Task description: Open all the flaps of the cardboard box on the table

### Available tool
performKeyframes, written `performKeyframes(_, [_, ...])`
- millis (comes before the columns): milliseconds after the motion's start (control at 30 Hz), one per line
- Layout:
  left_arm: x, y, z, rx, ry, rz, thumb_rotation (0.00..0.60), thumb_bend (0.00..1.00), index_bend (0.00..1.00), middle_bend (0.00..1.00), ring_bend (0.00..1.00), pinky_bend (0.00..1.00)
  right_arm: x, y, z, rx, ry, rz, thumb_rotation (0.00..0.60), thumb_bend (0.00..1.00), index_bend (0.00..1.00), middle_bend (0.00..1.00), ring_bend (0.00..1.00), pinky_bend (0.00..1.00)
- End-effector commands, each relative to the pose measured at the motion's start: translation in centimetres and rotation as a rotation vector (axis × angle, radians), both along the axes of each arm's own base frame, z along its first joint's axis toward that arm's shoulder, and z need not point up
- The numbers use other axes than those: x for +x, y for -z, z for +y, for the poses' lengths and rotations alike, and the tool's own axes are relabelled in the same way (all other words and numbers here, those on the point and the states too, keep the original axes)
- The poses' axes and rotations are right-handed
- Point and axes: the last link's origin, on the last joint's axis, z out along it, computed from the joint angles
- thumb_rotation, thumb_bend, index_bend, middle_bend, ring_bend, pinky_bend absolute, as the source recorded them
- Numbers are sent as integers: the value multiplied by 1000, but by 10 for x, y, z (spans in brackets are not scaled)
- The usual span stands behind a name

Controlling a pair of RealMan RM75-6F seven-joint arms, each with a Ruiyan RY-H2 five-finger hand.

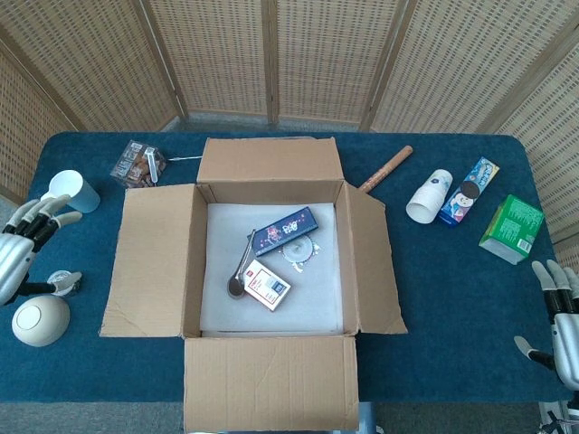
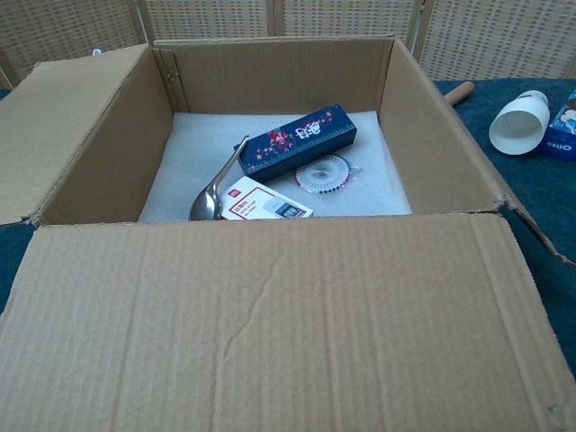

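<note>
**Head view: box wide open, both your hands out at the table edges**

Chest view puts the near flap (image 2: 288,324) right under you, folded out flat. Inside the cardboard box (image 1: 271,194) on white padding: a spoon (image 2: 211,193), a white card packet (image 2: 265,205), a round pin wheel (image 2: 324,174) and a dark blue carton (image 2: 297,139). Your left hand (image 1: 23,253) sits well left of the box, fingers spread, holding nothing. Your right hand (image 1: 556,316) sits far right, fingers apart and empty.
</note>
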Motion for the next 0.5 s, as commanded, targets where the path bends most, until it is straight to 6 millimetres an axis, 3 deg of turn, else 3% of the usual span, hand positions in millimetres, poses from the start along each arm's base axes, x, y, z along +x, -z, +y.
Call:
performKeyframes(33, [-13,11,-26,23,-30,38,600,258,140,0,0,0,0,2,-1,6,-6,-4,600,0,0,0,0,0])
performKeyframes(167, [-22,20,-59,61,-115,187,600,257,104,0,0,0,-5,7,-7,11,-12,-18,600,0,0,0,0,0])
performKeyframes(267, [-19,29,-74,61,-127,201,600,257,97,0,0,0,-9,7,-9,-7,-7,-27,600,0,0,0,0,0])
performKeyframes(500, [-20,41,-86,39,-110,190,600,257,88,0,0,0,-6,6,-7,-44,-31,-21,600,0,0,0,0,0])
